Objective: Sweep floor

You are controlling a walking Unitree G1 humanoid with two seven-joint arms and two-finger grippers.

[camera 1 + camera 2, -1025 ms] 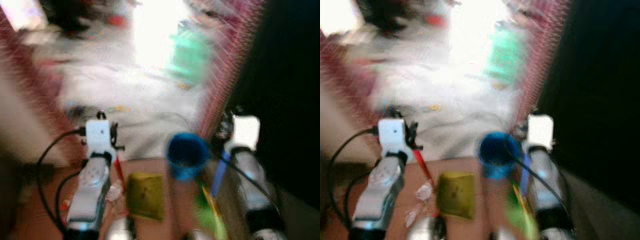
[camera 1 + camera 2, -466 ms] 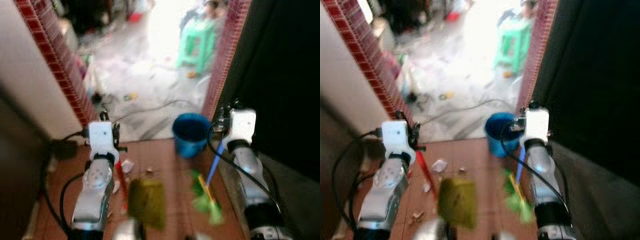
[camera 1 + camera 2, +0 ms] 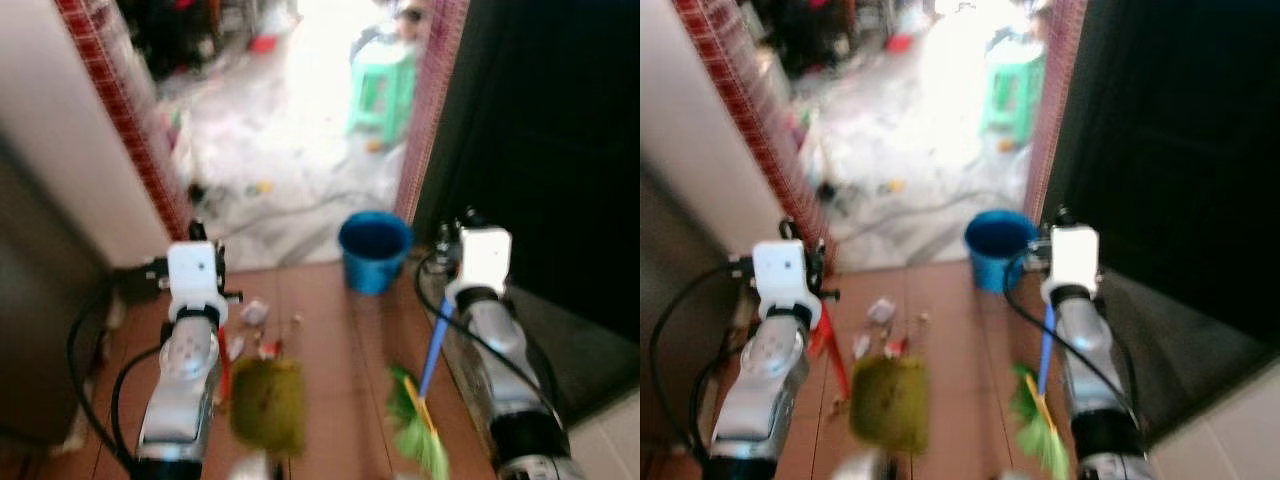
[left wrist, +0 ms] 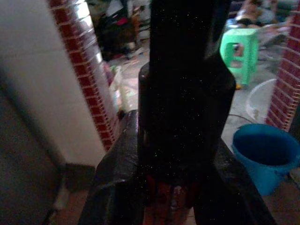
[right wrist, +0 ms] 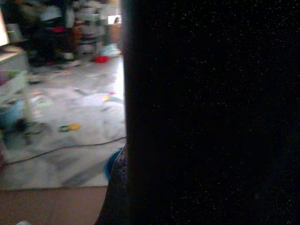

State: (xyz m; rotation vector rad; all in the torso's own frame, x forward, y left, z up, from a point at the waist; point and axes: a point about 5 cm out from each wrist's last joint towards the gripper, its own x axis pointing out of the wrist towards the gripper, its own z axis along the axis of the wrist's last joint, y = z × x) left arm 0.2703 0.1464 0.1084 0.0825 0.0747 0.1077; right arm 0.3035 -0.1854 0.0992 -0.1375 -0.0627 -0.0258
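Left hand [image 4: 183, 154]: pinched on the red dustpan handle [image 3: 833, 355].
Right hand: fingers cannot be told; broom [image 3: 425, 400] alongside.
Scraps [image 3: 880, 312]: on the floor, before the bucket [image 3: 374, 250].
Advice: scraps are best drawn toward the dustpan [image 3: 268, 405].

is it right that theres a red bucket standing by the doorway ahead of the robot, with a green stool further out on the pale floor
Not quite: the bucket is blue, not red, as the left eye view shows. The rest holds: it stands by the doorway ahead of the robot, and a green stool sits further out on the pale floor.
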